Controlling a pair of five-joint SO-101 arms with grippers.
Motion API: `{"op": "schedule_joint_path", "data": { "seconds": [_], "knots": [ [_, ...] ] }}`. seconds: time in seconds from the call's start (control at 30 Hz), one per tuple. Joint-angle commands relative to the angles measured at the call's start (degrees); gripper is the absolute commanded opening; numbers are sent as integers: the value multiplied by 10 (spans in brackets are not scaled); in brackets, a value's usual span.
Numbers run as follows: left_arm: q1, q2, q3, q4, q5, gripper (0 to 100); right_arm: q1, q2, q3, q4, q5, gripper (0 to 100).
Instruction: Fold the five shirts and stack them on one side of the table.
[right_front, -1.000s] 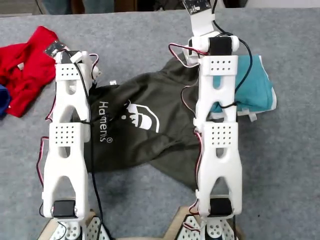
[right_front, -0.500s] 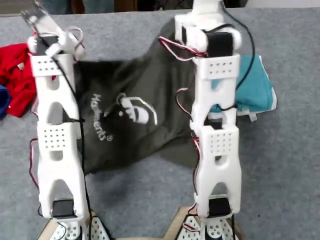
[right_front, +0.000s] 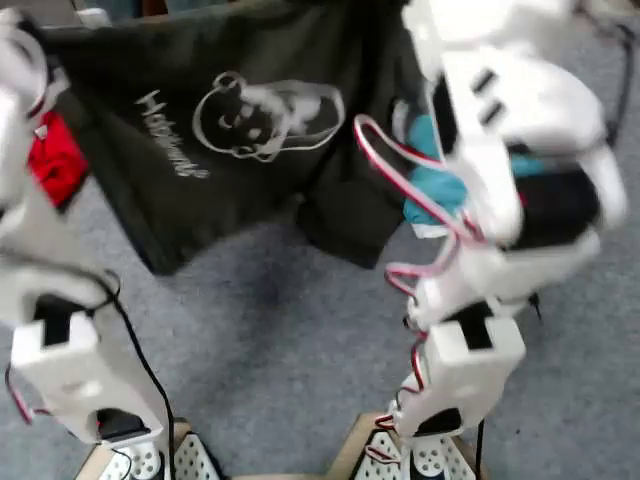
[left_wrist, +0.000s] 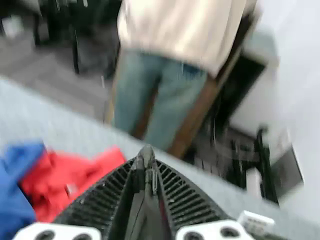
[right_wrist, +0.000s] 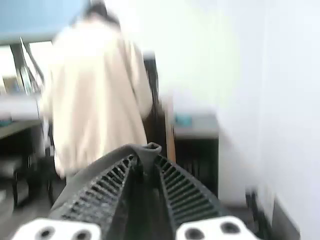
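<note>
A dark olive shirt (right_front: 250, 130) with a white print hangs lifted above the grey table (right_front: 300, 340), stretched between both raised arms. My left gripper (left_wrist: 146, 165) is shut on a pinch of its dark cloth. My right gripper (right_wrist: 145, 160) is likewise shut on a fold of the same shirt (right_wrist: 147, 150). A red shirt (right_front: 58, 160) lies crumpled at the table's left; it lies beside a blue shirt (left_wrist: 15, 200) and shows again as the red shirt (left_wrist: 75, 175) past the left gripper. A teal shirt (right_front: 440, 180) lies behind the right arm.
The right arm's white links and red wires (right_front: 480, 230) loom large over the table's right half. A person in a pale top and jeans (left_wrist: 175, 60) stands beyond the table's far edge. Bare grey table lies at the front centre.
Both arms have swung up and lifted the olive shirt off the table; it now hangs spread in the air, with its lower hem clear of the front half of the table.
</note>
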Motion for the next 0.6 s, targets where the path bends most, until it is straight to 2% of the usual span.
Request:
{"op": "schedule_joint_path", "data": {
  "seconds": [0.0, 0.17, 0.3, 0.4, 0.57],
  "knots": [
    [-31, -102, -18, 3, -32, 29, -29, -77, -21, -12, -2, 14],
    [-52, -219, -17, 4, -62, 29, -74, -150, -20, -8, -1, 14],
    [-58, -309, 28, 4, -82, 29, -76, -190, -17, -11, -4, 14],
    [-58, -375, 138, 4, -98, 29, -76, -203, 17, -9, -11, 13],
    [-58, -441, 421, -4, -99, 29, -78, -201, 153, 11, -43, 13]
  ]
}}
